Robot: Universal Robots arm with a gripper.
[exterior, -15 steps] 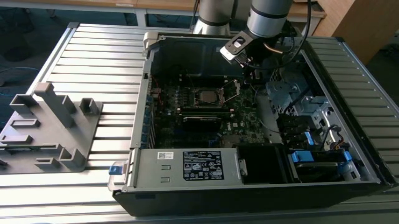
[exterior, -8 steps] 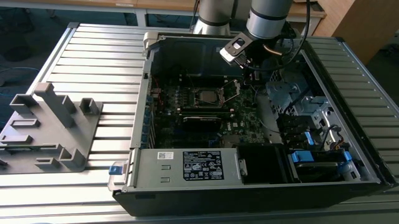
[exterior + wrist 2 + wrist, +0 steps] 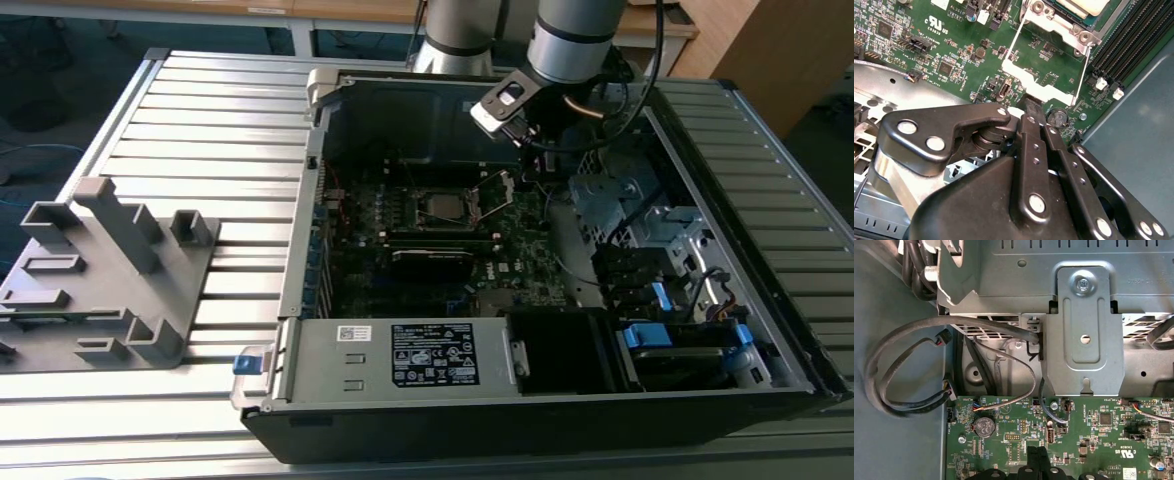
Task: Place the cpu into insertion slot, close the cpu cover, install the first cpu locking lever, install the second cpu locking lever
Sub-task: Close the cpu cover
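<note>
Cpu cover (image 3: 1036,79) is caught open, not yet closed! Nearest, the claw (image 3: 1029,102) is seen shut, nothing visibly gripped, poised at the silvery frame's free edge. Beyond, the cpu (image 3: 1080,4), flat and grey, is already seated in the insertion slot (image 3: 420,206); the locking levers (image 3: 1010,42) are left unlatched.

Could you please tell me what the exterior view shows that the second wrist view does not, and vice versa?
The exterior view adds the slatted grey metal table, the grey plastic fixture block at that view's left, the open black computer case and its labelled silver power supply. The second wrist view adds a round coin cell battery. Both share the dark green motherboard, the thin silvery cpu cover standing open, the grey-topped square cpu in the insertion slot, and the black gripper, shut, close to the cover's free edge.
</note>
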